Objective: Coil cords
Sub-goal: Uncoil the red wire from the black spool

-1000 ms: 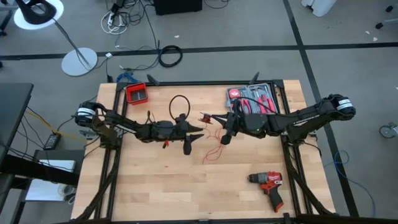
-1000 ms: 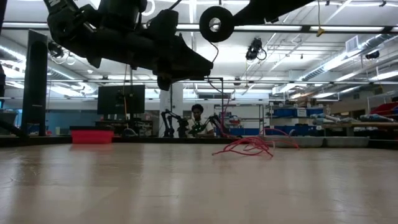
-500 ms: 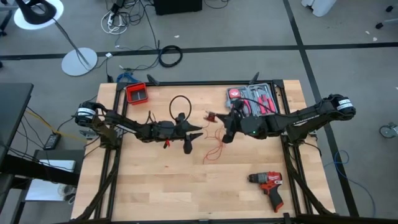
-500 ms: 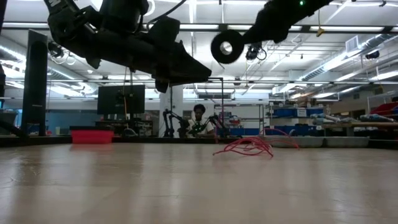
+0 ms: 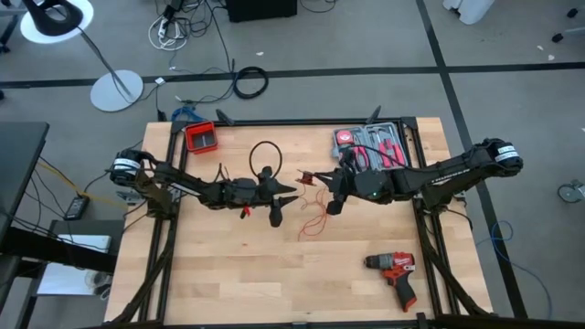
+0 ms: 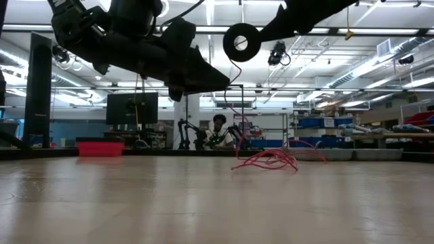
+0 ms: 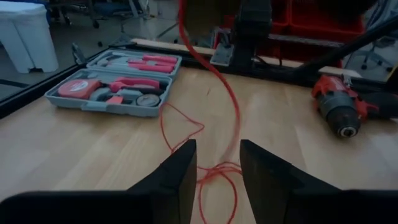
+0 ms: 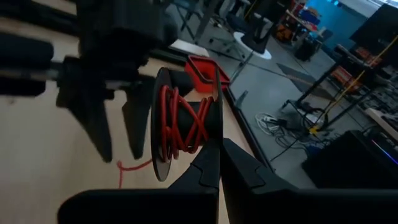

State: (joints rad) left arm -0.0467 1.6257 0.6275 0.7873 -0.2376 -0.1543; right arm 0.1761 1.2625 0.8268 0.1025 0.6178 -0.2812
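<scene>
**Right gripper pinches a wire spool above mid-table; left gripper gapes opposite it**

The right gripper [image 8: 219,163] is clenched on the rim of a black spool [image 8: 183,130] wound with red wire; its two fingers meet tightly at the disc's edge. In the high view that gripper [image 5: 320,180] sits just right of the table's centre, the right arm reaching in low and nearly level from the table's right side. In the low view the spool [image 6: 239,42] hangs well above the tabletop.

The left gripper [image 7: 217,163] is released, its fingers parted with nothing between them but a view of the wire beyond. It holds nothing. In the high view it [image 5: 291,190] points at the right gripper from just left of centre, the left arm stretched in from the left side, also raised off the table.

The cords [image 5: 315,215] lie as a loose red tangle on the table [image 5: 274,274] below and between the two grippers, with one strand rising towards the spool; its small clip ends [image 5: 304,177] seem to hang just beside the right gripper, though that is hard to make out.
</scene>
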